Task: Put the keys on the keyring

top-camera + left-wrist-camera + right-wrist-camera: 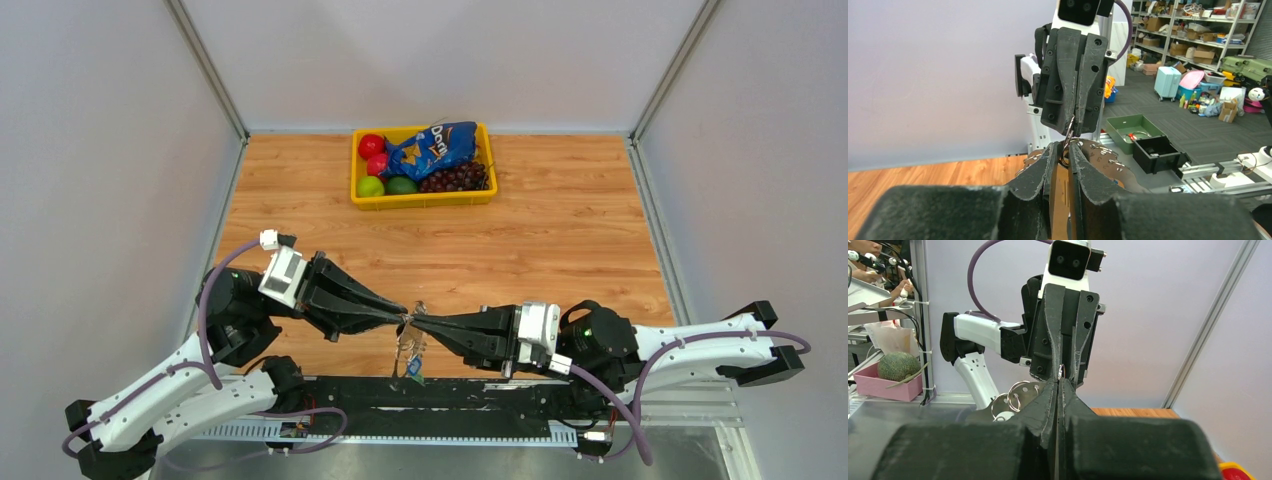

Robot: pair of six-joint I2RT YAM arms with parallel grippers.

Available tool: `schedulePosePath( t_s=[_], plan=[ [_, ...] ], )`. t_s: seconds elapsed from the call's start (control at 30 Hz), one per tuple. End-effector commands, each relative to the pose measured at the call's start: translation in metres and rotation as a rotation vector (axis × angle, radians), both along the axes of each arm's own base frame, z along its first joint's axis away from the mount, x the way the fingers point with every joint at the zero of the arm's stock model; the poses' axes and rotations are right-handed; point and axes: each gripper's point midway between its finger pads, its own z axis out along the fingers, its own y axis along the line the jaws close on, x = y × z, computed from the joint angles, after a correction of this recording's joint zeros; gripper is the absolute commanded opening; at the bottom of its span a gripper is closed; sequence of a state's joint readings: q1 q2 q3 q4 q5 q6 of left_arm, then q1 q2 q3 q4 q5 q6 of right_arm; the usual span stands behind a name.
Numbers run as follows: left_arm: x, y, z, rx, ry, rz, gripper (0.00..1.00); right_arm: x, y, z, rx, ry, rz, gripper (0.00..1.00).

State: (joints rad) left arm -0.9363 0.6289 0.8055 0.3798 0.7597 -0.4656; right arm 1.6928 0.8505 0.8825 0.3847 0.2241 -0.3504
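Left gripper: foremost; fingers narrowly apart, flanking a thin metal ring; whether they grip it cannot be told.
Right gripper: fingers pressed together on the same ring, tip to tip with the left.
Keyring: hangs below the meeting tips, blue piece near the bottom, over the tabletop's near edge.
Yellow tray: far side.

Black left gripper and black right gripper tip to tip over near-centre of brown wooden table. Dangling just below: silvery metal keyring with small blue piece, details too small. Far centre: yellow plastic tray with round fruit, blue snack bag, dark grapes.
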Motion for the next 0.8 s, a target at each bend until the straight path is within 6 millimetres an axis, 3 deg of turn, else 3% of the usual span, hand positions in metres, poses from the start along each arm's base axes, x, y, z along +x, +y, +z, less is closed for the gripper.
schedulePosePath(
  t_s=[0.0, 0.4, 0.53, 0.77],
  plan=[
    [-0.003, -0.0001, 0.0014, -0.012, -0.015, -0.018, 0.21, -0.001, -0.0155, 0.0404, 0.131, -0.001, 0.009, 0.0],
    [-0.0036, 0.0013, 0.006, -0.03, -0.014, -0.019, 0.27, 0.0012, -0.01, 0.0334, 0.105, -0.007, -0.009, 0.0],
    [-0.0034, 0.0006, 0.0042, -0.025, -0.013, -0.021, 0.21, 0.001, -0.0094, 0.0327, 0.104, -0.011, -0.009, 0.0],
    [-0.0017, -0.0014, 0.0022, -0.014, -0.007, -0.019, 0.01, 0.001, -0.011, 0.0331, 0.112, -0.012, -0.009, 0.0]
  ],
)
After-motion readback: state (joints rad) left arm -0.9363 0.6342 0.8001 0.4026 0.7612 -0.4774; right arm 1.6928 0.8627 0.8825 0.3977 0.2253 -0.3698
